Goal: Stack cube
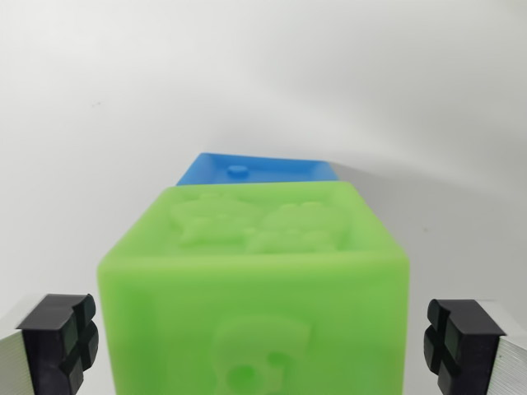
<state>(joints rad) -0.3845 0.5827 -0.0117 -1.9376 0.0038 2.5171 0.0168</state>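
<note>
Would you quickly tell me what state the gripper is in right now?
Gripper: open, holding nothing; its fingers stand on either side of the green cube, with gaps visible.

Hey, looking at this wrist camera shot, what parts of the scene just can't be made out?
- Blue cube: wrist view shows only one side; the green cube hides the rest.
- Green cube: its top is cut off by the bottom edge; its embossed figures are too soft to identify.
- Gripper: finger pads sit apart from the cube; its body lies outside the frame.

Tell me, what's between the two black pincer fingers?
The green cube sits between the pincer's fingers in the wrist view, with small gaps each side. A blue cube lies beneath the green one.
</note>
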